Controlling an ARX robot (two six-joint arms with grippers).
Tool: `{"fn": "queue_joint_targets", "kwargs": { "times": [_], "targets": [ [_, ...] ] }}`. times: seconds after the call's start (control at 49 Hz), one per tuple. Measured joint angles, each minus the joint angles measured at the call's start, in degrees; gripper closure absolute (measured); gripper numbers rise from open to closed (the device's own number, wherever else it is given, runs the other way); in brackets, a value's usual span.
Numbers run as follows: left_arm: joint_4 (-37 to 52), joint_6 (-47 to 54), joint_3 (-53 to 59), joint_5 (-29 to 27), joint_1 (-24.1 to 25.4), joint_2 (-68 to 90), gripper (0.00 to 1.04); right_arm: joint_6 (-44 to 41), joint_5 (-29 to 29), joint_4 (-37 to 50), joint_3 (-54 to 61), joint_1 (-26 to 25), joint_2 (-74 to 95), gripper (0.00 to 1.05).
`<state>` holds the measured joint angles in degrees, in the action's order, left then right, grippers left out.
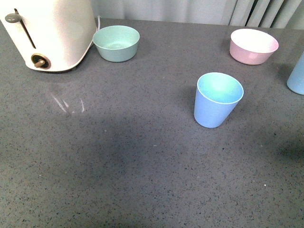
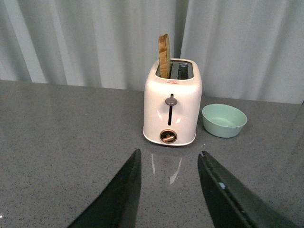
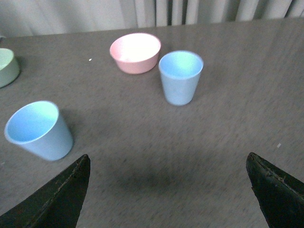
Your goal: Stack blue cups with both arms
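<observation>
You are looking at a dark grey speckled stone-look countertop (image 1: 118,180) with a polished face that mirrors pale streaks at ten o'clock. The cream toaster (image 1: 57,33) there has a smooth, glossy shell, and its round knob (image 1: 40,61) looks like brassy metal. The slice of toast (image 2: 164,56) in its slot looks dry and rough. The light blue plastic tumbler (image 1: 216,107) near centre and the second blue tumbler (image 1: 298,78) at three o'clock are matt and smooth. The mint-green bowl (image 1: 116,43) at eleven o'clock is matt too. The pink bowl (image 1: 253,47) at one o'clock has a soft sheen. The pale pleated curtain (image 2: 85,42) is cloth. The left gripper (image 2: 170,152) and right gripper (image 3: 167,155) have dull black fingers (image 2: 116,199).
</observation>
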<state>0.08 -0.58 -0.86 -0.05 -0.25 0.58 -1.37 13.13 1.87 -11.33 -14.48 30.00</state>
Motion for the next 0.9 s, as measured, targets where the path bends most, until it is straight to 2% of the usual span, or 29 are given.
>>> {"fn": "queue_joint_targets", "kwargs": {
  "times": [0.102, 0.163, 0.265, 0.347, 0.735, 0.898],
  "targets": [
    [0.0, 0.0, 0.0, 0.0, 0.0, 0.0, 0.49, -6.3, 1.3, 8.0, -6.5, -3.7, 14.7, 0.09],
    [0.0, 0.0, 0.0, 0.0, 0.0, 0.0, 0.36, -11.1, 2.1, 11.5, -13.2, -4.3, 27.3, 0.09],
    [0.0, 0.0, 0.0, 0.0, 0.0, 0.0, 0.17, -16.5, 3.3, 11.7, -22.0, -2.9, 43.1, 0.09],
    [0.0, 0.1, 0.0, 0.0, 0.0, 0.0, 0.07, -19.4, 2.1, 10.1, -27.8, -1.4, 52.1, 0.09],
    [0.0, 0.1, 0.0, 0.0, 0.0, 0.0, 0.09, -29.7, -4.6, 4.3, -48.3, 5.6, 74.7, 0.09],
    [0.0, 0.1, 0.0, 0.0, 0.0, 0.0, 0.09, -31.1, -6.2, 3.6, -53.5, 7.2, 81.8, 0.09]
  ]
}}
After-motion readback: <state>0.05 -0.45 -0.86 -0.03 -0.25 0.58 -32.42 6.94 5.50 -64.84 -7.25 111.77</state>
